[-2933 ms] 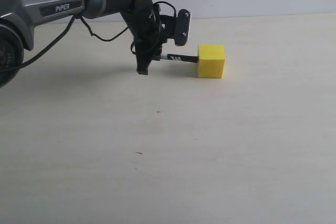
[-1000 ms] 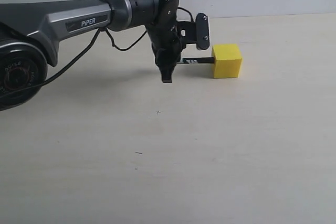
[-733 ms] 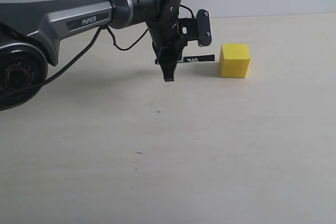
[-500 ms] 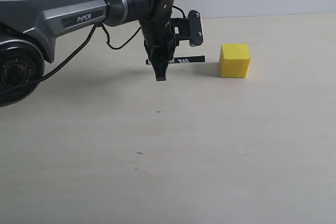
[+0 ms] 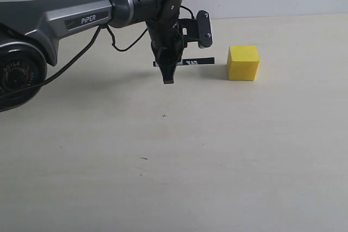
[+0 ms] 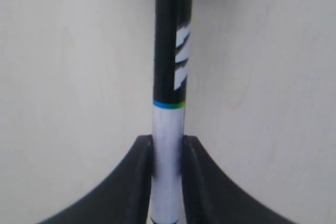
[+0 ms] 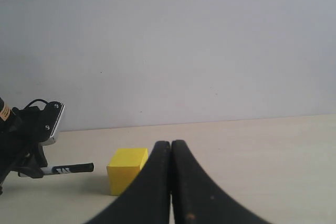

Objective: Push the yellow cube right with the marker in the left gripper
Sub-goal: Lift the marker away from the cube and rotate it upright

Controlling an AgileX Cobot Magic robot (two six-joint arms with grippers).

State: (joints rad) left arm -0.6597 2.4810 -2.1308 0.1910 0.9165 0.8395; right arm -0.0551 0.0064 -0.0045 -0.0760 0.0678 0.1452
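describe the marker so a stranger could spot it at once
On the pale beige tabletop, a black and grey robot arm marked PiPER reaches in from the left of the exterior view. Its black end effector clamps a slim whiteboard marker held roughly level, its tip pointing at a small bright yellow cube with a gap between. It is the only thin black-and-white stick.

The left arm (image 5: 54,17) is displaying the white word "PiPER" on its grey link. The marker (image 6: 169,77) is showing white lettering on its black label, too blurred to read.
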